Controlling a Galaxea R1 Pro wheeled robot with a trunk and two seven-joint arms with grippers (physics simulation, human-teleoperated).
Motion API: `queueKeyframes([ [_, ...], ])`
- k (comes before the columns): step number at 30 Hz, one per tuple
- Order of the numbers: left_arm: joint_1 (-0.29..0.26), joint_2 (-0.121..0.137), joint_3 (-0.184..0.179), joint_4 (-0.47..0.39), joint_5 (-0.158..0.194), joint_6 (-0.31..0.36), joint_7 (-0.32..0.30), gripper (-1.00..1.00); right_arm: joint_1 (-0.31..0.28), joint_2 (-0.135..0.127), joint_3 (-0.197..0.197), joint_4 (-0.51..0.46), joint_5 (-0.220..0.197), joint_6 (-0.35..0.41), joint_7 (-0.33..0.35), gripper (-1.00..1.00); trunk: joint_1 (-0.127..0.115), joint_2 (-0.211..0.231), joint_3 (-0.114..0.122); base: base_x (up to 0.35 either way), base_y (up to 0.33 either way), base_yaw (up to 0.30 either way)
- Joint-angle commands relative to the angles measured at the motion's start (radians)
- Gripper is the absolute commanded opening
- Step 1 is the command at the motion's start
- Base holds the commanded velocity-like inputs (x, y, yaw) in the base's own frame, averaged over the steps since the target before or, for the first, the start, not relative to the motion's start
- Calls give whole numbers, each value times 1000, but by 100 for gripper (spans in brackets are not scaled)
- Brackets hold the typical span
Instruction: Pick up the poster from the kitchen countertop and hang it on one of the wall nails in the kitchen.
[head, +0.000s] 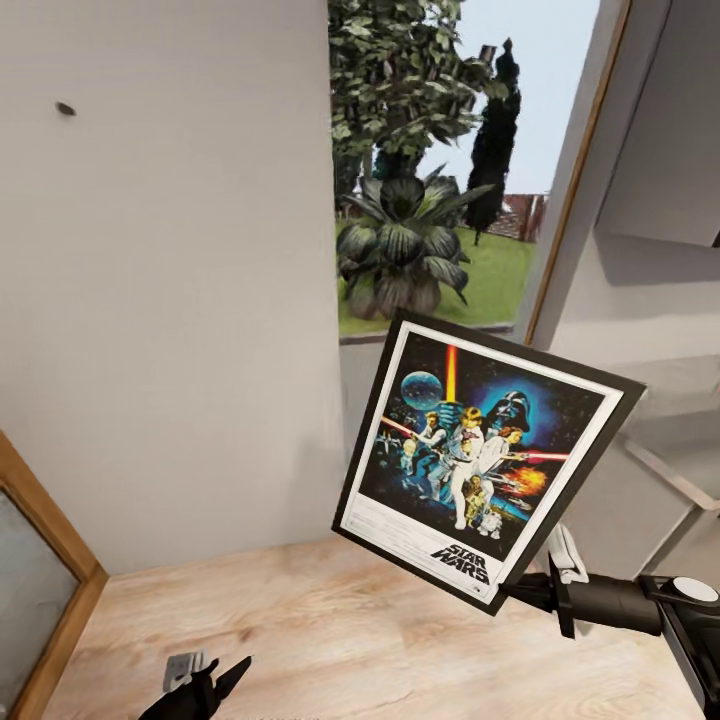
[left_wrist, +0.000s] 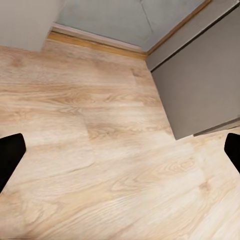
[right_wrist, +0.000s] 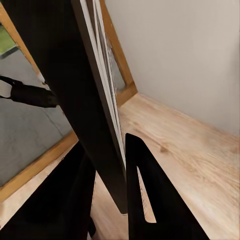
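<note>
Poster (head: 478, 455) hangs tilted in the air, pinched at its lower corner by the right claw (head: 545, 585), fingers closed on the frame. Left claw (head: 205, 685) spread, empty. Nail (head: 65, 108) sits well up-left of poster.

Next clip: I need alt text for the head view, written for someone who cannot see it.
The right gripper holds the framed Star Wars poster by its lower corner, tilted, above a pale wood floor. A small dark nail sticks out of the pale grey wall up to the left, well apart from the poster. The left gripper sits low, and garden plants show through glass behind.
</note>
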Motion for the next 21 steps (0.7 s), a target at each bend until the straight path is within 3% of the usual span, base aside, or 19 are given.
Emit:
queueKeyframes([
  [1, -1, 0, -8, 0, 6, -5, -1, 100, -1, 0, -1, -1, 2, 13, 6, -100, 1, -2, -2, 0, 292, 269],
  [7, -1, 0, -8, 0, 6, -5, -1, 100, -1, 0, -2, -1, 2, 13, 6, -100, 1, -2, -2, 0, 292, 121],
  [21, -1, 0, -8, 0, 6, -4, 0, 100, -1, 0, -3, 0, 2, 13, 6, -100, 1, -2, -2, 0, 292, 10],
])
